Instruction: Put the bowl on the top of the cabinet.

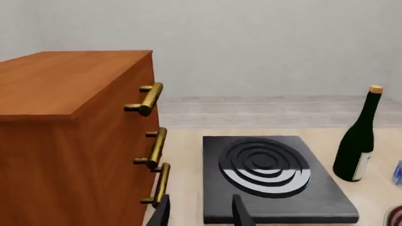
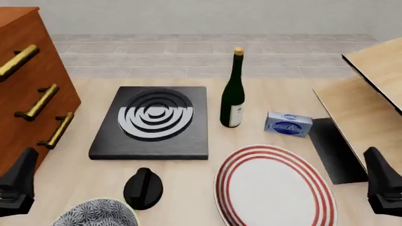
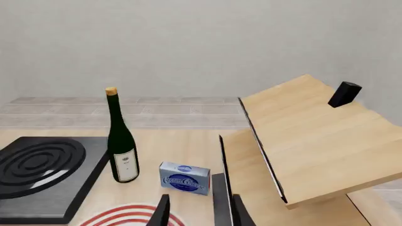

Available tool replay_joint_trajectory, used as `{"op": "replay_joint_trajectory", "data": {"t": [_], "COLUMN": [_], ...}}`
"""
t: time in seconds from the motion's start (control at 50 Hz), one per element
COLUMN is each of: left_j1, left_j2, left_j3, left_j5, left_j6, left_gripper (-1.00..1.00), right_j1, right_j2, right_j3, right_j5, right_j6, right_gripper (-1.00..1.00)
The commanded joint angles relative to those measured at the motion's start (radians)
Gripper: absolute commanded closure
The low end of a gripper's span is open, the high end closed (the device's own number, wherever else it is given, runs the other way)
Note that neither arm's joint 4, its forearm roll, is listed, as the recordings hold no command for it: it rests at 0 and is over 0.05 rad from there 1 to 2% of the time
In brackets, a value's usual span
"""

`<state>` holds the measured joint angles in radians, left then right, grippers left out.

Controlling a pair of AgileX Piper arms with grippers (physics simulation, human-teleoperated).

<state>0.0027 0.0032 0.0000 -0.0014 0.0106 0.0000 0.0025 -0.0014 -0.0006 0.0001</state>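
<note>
Bowl (image 2: 95, 214) near left gripper (image 2: 16, 181), outside its jaws.

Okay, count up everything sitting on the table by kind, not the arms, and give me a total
Tall reddish-brown wooden cabinet: 1
Grey-blue floral bowl: 1
White plate with red rings: 1
Black stove burner slab: 1
Black round knob: 1
Dark green wine bottle: 1
Blue cream cheese box: 1
Pale light-wood board rack: 1
Total: 8
</note>
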Motion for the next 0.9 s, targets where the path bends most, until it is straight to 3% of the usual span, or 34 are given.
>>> {"op": "replay_joint_trajectory", "data": {"t": [0.02, 0.52, 0.7, 0.9], "left_j1": [-0.004, 0.035, 0.014, -0.007], "left_j2": [0.001, 0.053, 0.093, 0.046], "left_j3": [0.000, -0.019, -0.113, -0.179], "left_j5": [0.004, -0.013, 0.106, 0.270], "left_j6": [0.034, 0.055, 0.062, 0.094], "left_gripper": [-1.00, -1.00, -1.00, -1.00], "right_j1": [0.000, 0.000, 0.000, 0.000], "right_j2": [0.005, 0.005, 0.005, 0.005], "right_j3": [-0.003, -0.003, -0.003, -0.003], "right_j5": [-0.001, -0.001, -0.001, -0.001], "right_j6": [0.000, 0.000, 0.000, 0.000], "right_gripper": [-1.00, -1.00, -1.00, -1.00]}}
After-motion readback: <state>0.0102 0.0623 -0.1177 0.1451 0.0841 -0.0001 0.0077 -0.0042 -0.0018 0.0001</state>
